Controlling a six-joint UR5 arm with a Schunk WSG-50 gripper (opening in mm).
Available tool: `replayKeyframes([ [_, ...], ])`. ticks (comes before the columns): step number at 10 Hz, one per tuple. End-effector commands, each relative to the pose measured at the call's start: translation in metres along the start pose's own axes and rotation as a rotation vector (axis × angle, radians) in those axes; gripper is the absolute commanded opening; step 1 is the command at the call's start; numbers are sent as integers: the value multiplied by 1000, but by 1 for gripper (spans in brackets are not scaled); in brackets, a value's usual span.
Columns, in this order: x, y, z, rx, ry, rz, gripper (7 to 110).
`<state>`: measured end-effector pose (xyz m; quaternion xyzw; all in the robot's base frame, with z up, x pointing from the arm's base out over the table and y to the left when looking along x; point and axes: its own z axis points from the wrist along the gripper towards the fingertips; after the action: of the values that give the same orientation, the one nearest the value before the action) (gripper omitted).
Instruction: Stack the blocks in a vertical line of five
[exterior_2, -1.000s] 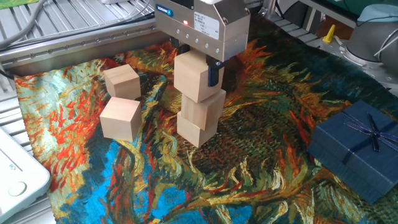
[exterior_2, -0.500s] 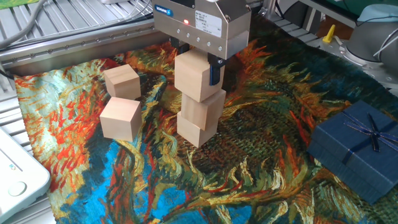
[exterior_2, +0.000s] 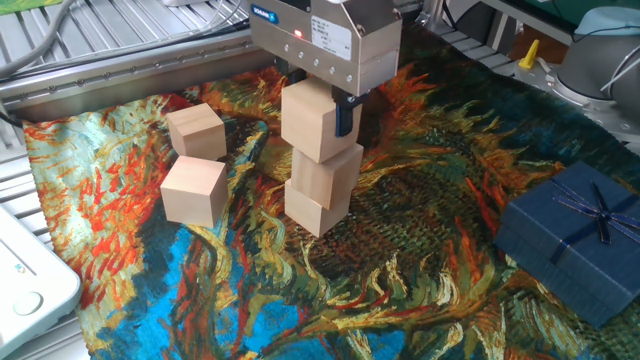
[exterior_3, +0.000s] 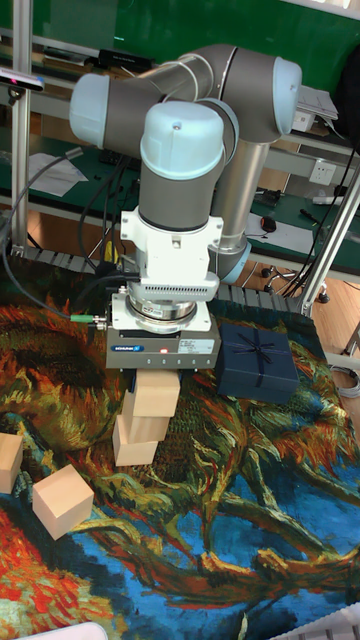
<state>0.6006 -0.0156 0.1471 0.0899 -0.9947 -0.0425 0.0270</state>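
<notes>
The gripper (exterior_2: 318, 112) stands directly over a stack of three pale wooden blocks near the middle of the counter (exterior_2: 420, 290), which is covered by a brightly patterned painted cloth (exterior_2: 250, 300). Its fingers are closed against the sides of the top block (exterior_2: 318, 122); one dark finger (exterior_2: 344, 117) is visible pressed to the block's right face in the fixed view. The far finger is hidden behind the block.

The top block sits on the middle block (exterior_2: 325, 176), which sits on the bottom block (exterior_2: 316, 208). The three are not squarely aligned: each is turned slightly against the one beneath, and the top block overhangs toward the left in the fixed view. In the tall fixed view the same stack appears under the gripper body, top block (exterior_3: 153, 392) above middle block (exterior_3: 144, 425) above bottom block (exterior_3: 134, 450).

Two further blocks lie loose on the cloth to the left of the stack, apart from it. The nearer loose block (exterior_2: 194, 190) and the farther loose block (exterior_2: 196, 131) are just beside each other; whether they touch cannot be told.

A dark blue gift box (exterior_2: 575, 240) with a ribbon rests at the right side of the cloth, well apart from the stack. A white object (exterior_2: 30, 280) lies at the cloth's left edge.
</notes>
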Motion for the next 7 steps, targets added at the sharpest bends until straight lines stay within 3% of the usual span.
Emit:
replayKeyframes([
  [1, -1, 3, -2, -20, -5, -58, 88],
  [3, -1, 10, -2, -47, -4, -22, 88],
  [4, -2, 6, -2, -27, -7, 26, 44],
  [5, 2, -4, -2, 20, 5, 95, 44],
  [6, 2, -1, -3, 13, 4, 102, 44],
  [7, 1, 4, -3, -9, 6, 105, 7],
])
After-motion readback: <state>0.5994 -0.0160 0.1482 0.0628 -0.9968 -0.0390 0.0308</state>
